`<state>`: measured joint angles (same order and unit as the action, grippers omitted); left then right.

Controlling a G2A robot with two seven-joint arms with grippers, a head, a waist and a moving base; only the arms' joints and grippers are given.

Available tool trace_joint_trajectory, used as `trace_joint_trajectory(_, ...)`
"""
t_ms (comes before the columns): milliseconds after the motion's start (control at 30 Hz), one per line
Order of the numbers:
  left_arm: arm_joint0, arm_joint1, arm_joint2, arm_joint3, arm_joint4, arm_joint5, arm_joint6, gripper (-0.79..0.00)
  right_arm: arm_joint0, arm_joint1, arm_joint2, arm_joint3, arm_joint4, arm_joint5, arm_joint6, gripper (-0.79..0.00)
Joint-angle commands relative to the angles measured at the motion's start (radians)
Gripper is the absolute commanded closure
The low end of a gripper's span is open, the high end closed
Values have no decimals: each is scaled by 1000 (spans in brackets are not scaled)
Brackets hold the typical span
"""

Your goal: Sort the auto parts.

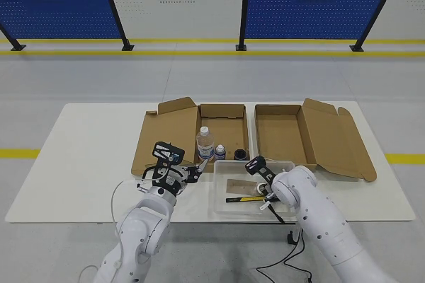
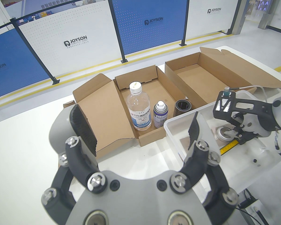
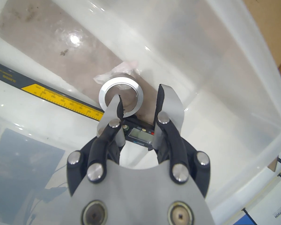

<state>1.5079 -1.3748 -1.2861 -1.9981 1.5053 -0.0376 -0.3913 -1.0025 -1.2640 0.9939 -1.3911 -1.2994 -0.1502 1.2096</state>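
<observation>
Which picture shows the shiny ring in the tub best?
The right wrist view: the ring is close and almost whole, with the right gripper open astride its rim. The left wrist view shows it partly hidden under that gripper. In the top view it is too small to make out.

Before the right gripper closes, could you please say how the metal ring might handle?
The metal ring looks rigid and smooth, so it may slip in the right gripper. Lying flat, it probably won't roll.
</observation>
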Motion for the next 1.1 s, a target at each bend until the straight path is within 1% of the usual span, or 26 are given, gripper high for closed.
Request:
trace_joint_trajectory(0, 0, 0, 0, 0, 0, 0, 0, -785, 3, 1, 6, 4, -2, -2, 0, -326)
trace_joint_trajectory(233, 0, 0, 0, 0, 0, 0, 0, -785, 37, -10, -16, 52, 1, -10, -5, -308)
trace_joint_trajectory(533, 0, 0, 0, 0, 0, 0, 0, -785, 79, -29, -62, 132, 21, -24, -2, -243)
trace_joint_trajectory(633, 0, 0, 0, 0, 0, 0, 0, -785, 88, -33, -69, 151, 24, -31, -3, -197)
trace_joint_trajectory(667, 0, 0, 0, 0, 0, 0, 0, -785, 91, -34, -72, 155, 25, -32, -3, -166)
trace_joint_trajectory(700, 0, 0, 0, 0, 0, 0, 0, -785, 93, -36, -73, 158, 27, -33, -4, -114)
trace_joint_trajectory(733, 0, 0, 0, 0, 0, 0, 0, -785, 94, -36, -73, 161, 28, -33, -5, -102)
trace_joint_trajectory(767, 0, 0, 0, 0, 0, 0, 0, -785, 95, -37, -74, 162, 30, -34, -6, 0)
trace_joint_trajectory(900, 0, 0, 0, 0, 0, 0, 0, -785, 88, -36, -60, 134, 44, -33, -5, 0)
trace_joint_trajectory(1067, 0, 0, 0, 0, 0, 0, 0, -785, 47, -19, 3, 33, 75, -40, 15, 0)
